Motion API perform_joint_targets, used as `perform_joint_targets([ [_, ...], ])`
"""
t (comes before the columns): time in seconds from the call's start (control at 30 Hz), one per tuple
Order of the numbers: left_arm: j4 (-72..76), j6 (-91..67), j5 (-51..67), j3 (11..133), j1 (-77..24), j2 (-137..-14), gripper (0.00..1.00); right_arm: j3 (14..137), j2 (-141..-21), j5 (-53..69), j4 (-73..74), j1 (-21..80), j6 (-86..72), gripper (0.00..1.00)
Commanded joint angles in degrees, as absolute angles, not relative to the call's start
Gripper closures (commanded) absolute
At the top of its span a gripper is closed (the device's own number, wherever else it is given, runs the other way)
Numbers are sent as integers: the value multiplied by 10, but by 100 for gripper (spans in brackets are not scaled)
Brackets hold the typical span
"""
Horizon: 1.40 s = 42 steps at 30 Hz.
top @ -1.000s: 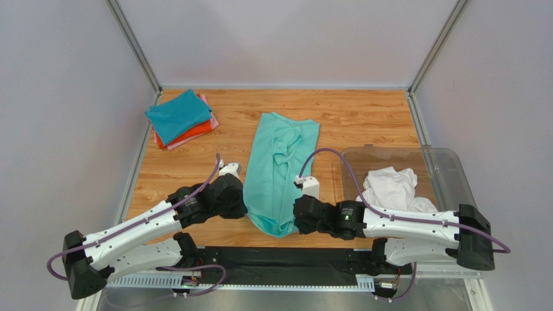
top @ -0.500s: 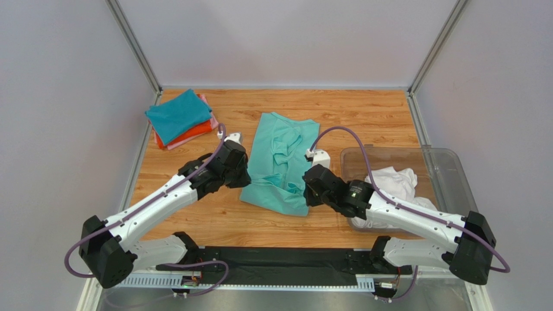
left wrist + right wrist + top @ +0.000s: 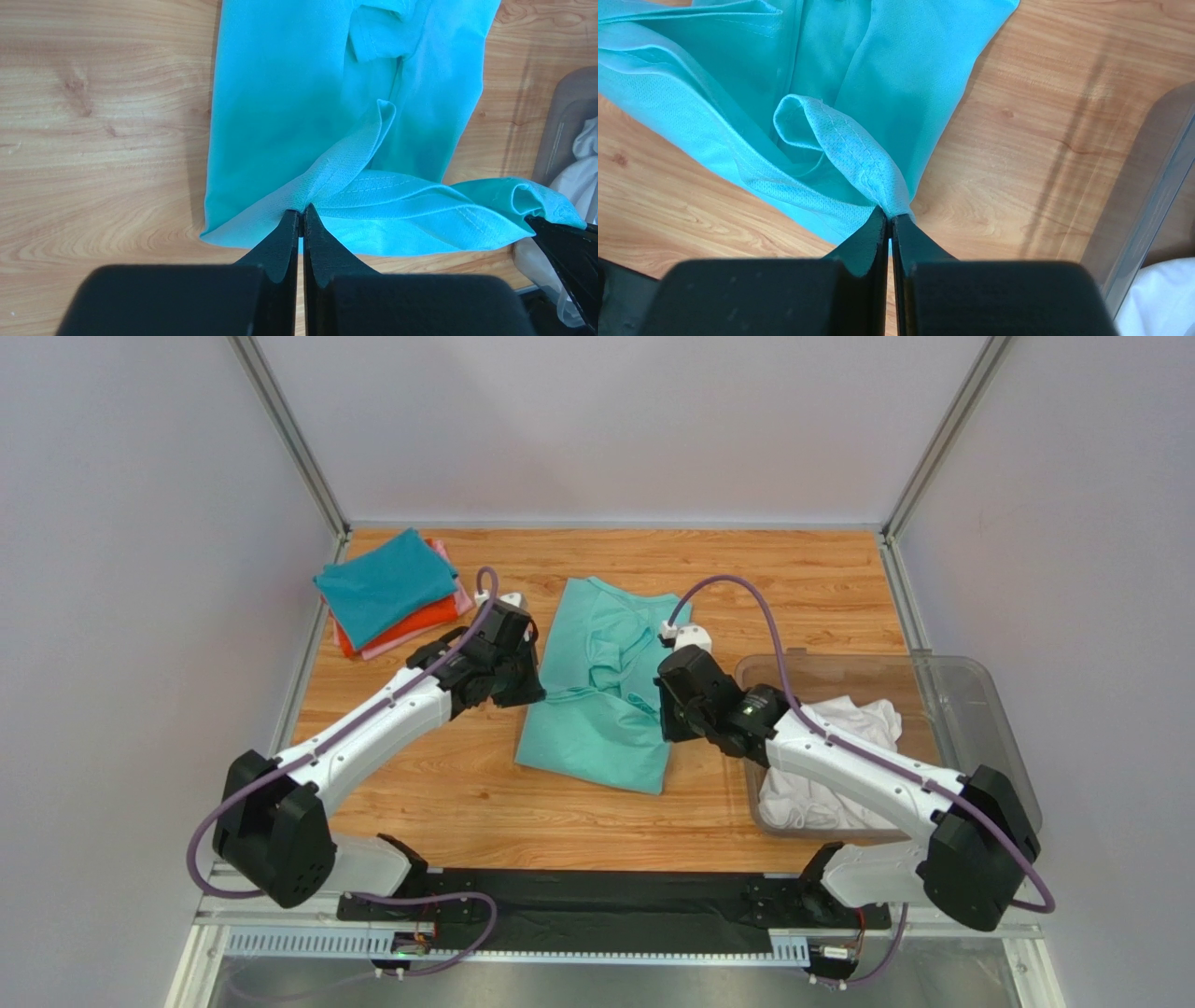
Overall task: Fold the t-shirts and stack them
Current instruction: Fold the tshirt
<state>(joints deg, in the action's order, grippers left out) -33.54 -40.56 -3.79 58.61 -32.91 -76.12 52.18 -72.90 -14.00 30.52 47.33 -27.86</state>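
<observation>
The mint-green t-shirt (image 3: pixel 601 703) lies in the middle of the table (image 3: pixel 421 784), running far to near between the two arms, and it looks thin, light and thoroughly limp. It sags in a loose swag wherever it isn't held, so I'd judge it will drape and crease easily but hardly slip on the wood. The hem corners are the sensible place to take it, and that's where it is taken. The left gripper (image 3: pixel 302 213) has its jaws pinched tight on the stitched hem at the shirt's left side, and the right gripper (image 3: pixel 889 218) is clamped the same way on a curl of hem at the right side, the lifted edge hanging over the shirt's body. Counting up: one mint shirt being folded and three folded shirts stacked at the far left, teal-blue (image 3: pixel 379 585) on top of orange-red (image 3: pixel 432 616) and pink (image 3: pixel 446 557). There is also white cloth (image 3: pixel 839 735) bunched in the one clear bin (image 3: pixel 982 703) at the right; whether that is one shirt or more I can't tell.
</observation>
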Motion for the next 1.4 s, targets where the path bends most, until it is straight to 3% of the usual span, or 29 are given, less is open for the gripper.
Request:
perform_joint_targets([
  [0.0,-310,-380,-15,623,-316,-787,100,560,-751,-125,267,449,-245,100],
  [0.77,-276,-374,34,666,-258,-920,100,628,-926,-79,221,368,-209,99],
  [1.0,-272,-370,52,681,-251,-949,89,637,-955,-79,217,357,-212,87],
  [1.1,-272,-372,57,681,-250,-947,68,645,-956,-78,220,355,-214,74],
  [1.13,-274,-374,56,681,-249,-940,46,647,-953,-78,226,355,-214,71],
  [1.2,-275,-374,59,680,-249,-932,36,650,-946,-75,231,355,-218,68],
  [1.27,-279,-378,57,677,-249,-913,9,650,-928,-69,238,354,-220,61],
  [1.33,-285,-380,57,671,-249,-889,0,643,-903,-50,241,356,-224,50],
  [1.37,-287,-380,58,668,-249,-880,0,637,-893,-42,240,355,-226,40],
])
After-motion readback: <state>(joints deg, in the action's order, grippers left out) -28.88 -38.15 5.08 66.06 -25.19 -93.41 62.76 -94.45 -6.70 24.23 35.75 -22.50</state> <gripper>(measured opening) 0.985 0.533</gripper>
